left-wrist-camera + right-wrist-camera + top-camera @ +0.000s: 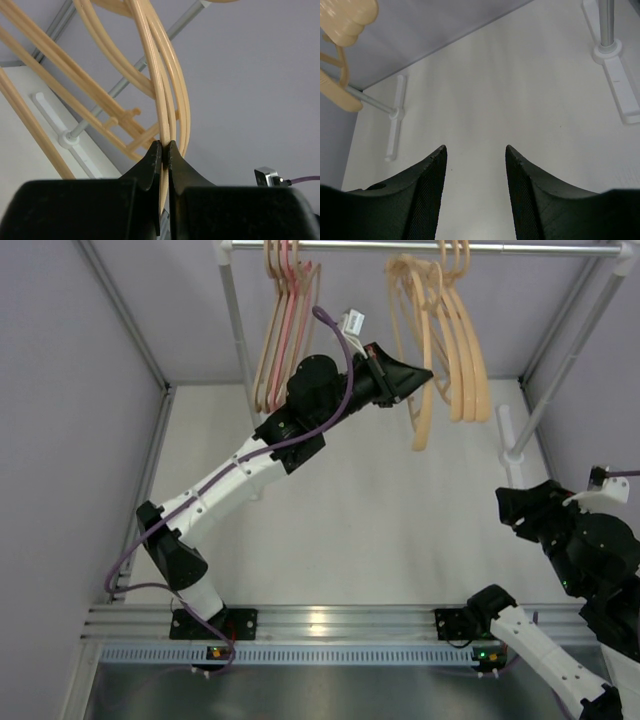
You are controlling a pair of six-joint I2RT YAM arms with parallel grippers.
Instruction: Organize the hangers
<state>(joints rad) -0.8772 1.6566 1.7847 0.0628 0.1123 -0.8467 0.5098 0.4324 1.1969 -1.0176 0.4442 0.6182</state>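
Left wrist view: the left hand [163, 150] is pinched tight on one thin arm of a peach-tan hanger [162, 110], which rises straight above its fingertips. I judge the plastic light, springy and slick, so a hold near the shoulder curve should limit swing. The right hand [475, 150] is part open, empty.

- The peach-tan hangers [455, 340] look like smooth plastic with a soft sheen; the pink hanger [291, 320] has the same finish.
- The rail [520, 248] and the pole [238, 330] are bare, satin, silvery metal.
- The left gripper [163, 149] is matt black plastic.
- The right gripper [475, 148] is matt black too, its inner pads [432, 200] finely textured.
- The table [400, 530] is smooth, matt white.
- The mounting profile [330, 620] is shiny, grooved metal.
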